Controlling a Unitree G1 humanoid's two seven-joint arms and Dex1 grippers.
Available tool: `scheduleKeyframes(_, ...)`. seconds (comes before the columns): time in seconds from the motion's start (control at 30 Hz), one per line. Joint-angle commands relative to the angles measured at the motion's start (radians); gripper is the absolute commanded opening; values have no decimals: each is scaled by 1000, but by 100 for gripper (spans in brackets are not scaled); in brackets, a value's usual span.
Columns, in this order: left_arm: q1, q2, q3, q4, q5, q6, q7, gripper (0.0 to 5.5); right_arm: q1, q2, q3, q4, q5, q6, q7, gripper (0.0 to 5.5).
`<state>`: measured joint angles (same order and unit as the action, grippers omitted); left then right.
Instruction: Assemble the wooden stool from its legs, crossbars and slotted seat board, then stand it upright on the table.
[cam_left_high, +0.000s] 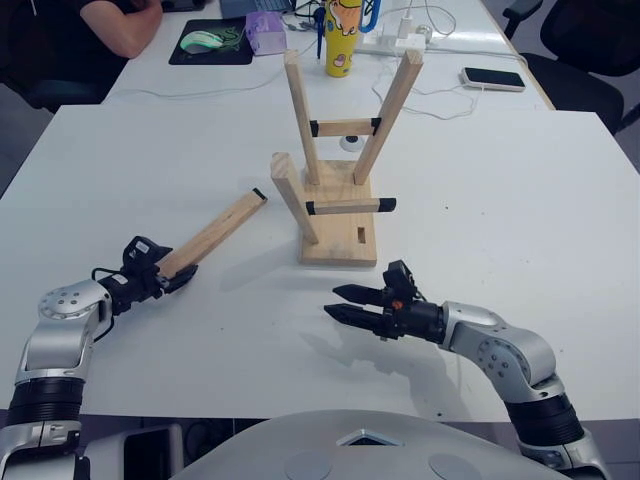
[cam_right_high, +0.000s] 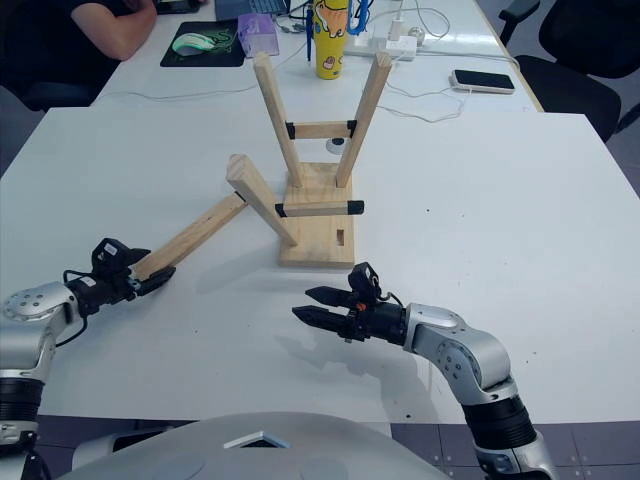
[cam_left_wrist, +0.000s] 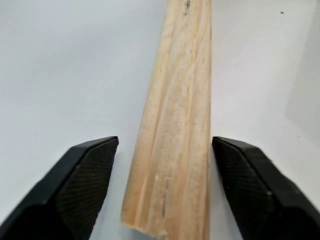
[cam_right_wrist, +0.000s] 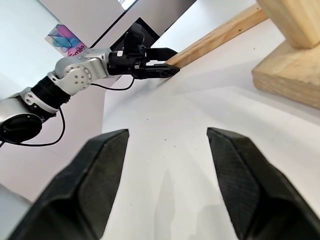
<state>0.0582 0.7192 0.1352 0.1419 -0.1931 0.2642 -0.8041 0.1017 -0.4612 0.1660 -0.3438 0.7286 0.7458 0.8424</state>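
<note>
Seat board (cam_left_high: 335, 250) lies flat on the white table (cam_left_high: 500, 200), out in the middle, with three legs already standing up out of it. The two far legs (cam_left_high: 302, 115) splay apart and a crossbar (cam_left_high: 345, 127) joins them partway up. The third leg (cam_left_high: 292, 195) tilts out toward the robot's left, and a second crossbar (cam_left_high: 350, 206) runs from it toward the right, its black-capped end free in the air. An open slot (cam_left_high: 360, 236) shows in the board near the front right corner.

The loose leg (cam_left_high: 215, 232) lies on the table to the left of the stool, its black-tipped end pointing at the tilted leg and stopping near it. Its near end sits between the fingers (cam_left_wrist: 87, 185) of the left gripper (cam_left_high: 178, 277), which are spread to either side of the wood rather than pressed onto it.

The right gripper (cam_left_high: 332, 301) hangs just above the table in front of the board, released and holding nothing, fingers pointing left
</note>
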Motion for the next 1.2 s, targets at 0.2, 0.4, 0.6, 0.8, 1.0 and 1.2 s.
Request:
scheduleKeyframes(0.2, -86, 65, -78, 58, 43, -20, -110, 211, -32, -15, 15, 11, -19, 3, 14, 292)
scheduleKeyframes(0.4, -168, 151, -83, 108, 79, -108, -189, 208, -35, -45, 22, -8, -56, -27, 24, 292)
scheduleKeyframes(0.6, -209, 363, -19, -71, 43, -51, -348, 208, -59, -67, 45, -87, -150, -93, -4, 332)
scheduleKeyframes(0.8, -335, 479, -51, -183, 18, 56, -470, 208, -177, -24, 74, -289, -108, -9, -85, 428)
scheduleKeyframes(1.0, -279, 569, -31, -203, 33, 97, -537, 208, -363, -3, 79, -404, -35, 125, -167, 514)
scheduleKeyframes(1.2, -243, 609, 13, -216, 26, 119, -546, 208, -684, 60, 136, -358, -124, 126, -245, 540)
